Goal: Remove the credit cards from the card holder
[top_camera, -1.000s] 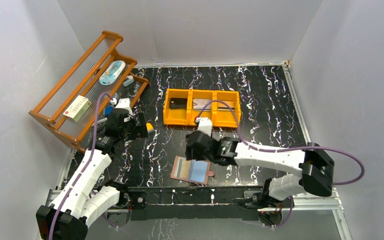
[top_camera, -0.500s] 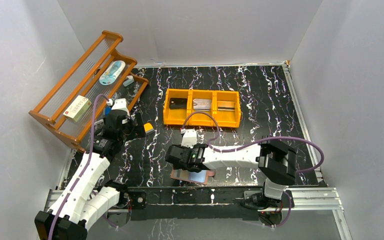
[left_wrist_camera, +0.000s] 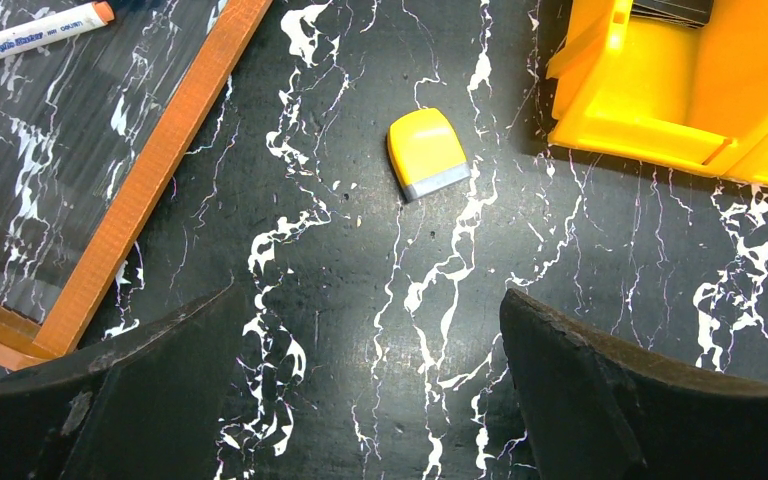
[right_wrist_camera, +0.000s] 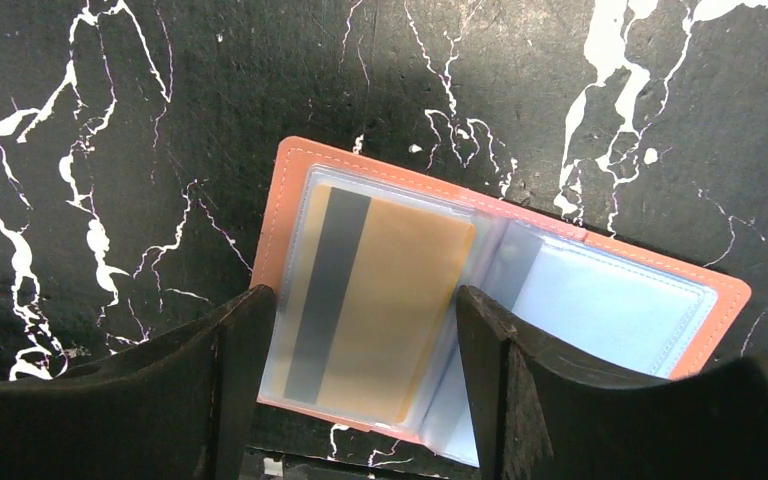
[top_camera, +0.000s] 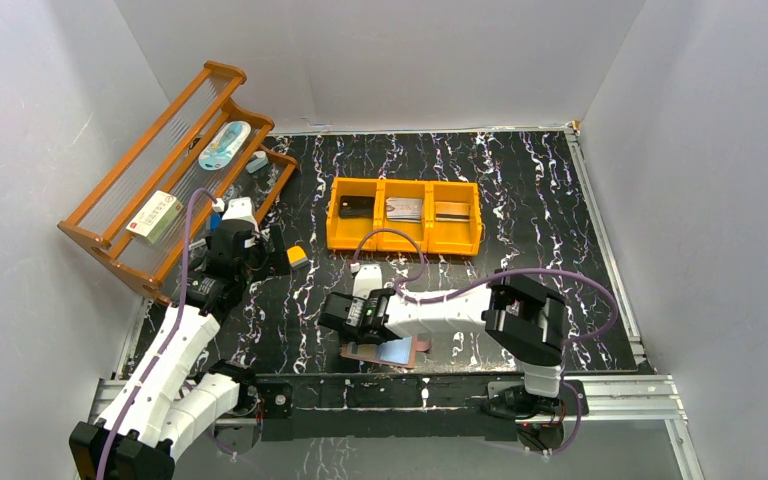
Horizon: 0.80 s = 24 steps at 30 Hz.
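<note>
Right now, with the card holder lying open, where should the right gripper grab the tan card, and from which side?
Probably its long edge nearest the fold, coming from above. The tan card lies flat inside a clear sleeve on the open card holder, so only an edge can be pinched; the open right gripper straddles it.

A robotics lab test cell: plain white panel walls [top_camera: 440,60] box in a black tabletop with white marble veining [top_camera: 540,200], and a white-and-black left robot arm [top_camera: 170,350] and matching right robot arm [top_camera: 440,305], trailing purple cables [top_camera: 560,272], are bolted to a silver aluminium rail [top_camera: 630,403] at its near edge; an orange wooden slatted rack [top_camera: 160,170] and an orange three-compartment plastic tray [top_camera: 405,240] hold small oddments
</note>
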Motion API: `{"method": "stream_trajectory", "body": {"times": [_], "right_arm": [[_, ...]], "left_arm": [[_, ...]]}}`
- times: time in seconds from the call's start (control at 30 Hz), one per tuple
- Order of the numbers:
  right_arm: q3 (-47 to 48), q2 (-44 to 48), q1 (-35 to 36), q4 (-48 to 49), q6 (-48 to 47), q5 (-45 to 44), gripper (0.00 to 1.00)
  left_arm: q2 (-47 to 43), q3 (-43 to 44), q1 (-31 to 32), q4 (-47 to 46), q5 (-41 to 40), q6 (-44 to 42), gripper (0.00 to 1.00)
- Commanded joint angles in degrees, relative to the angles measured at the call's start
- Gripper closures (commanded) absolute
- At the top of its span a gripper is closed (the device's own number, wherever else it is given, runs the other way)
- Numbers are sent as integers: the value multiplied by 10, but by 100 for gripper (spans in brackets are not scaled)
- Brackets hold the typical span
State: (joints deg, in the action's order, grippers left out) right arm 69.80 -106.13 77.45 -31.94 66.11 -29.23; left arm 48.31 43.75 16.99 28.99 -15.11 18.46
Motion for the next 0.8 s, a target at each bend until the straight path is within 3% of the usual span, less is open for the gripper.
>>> {"method": "stream_trajectory", "body": {"times": [0.0, 0.23, 0.43, 0.77], "right_arm": [[32, -26, 4, -39, 19, -9, 25], [23, -25, 4, -46, 25, -12, 30], [-51, 27, -5, 84, -15, 41, 36], [-184, 105, -52, 273, -11, 175, 37]], "left_arm": [[-2, 6, -1, 7, -11, 2, 2], [-1, 5, -2, 7, -13, 2, 2], [0, 5, -1, 7, -12, 3, 2], [3, 5, -2, 6, -8, 2, 2]]}}
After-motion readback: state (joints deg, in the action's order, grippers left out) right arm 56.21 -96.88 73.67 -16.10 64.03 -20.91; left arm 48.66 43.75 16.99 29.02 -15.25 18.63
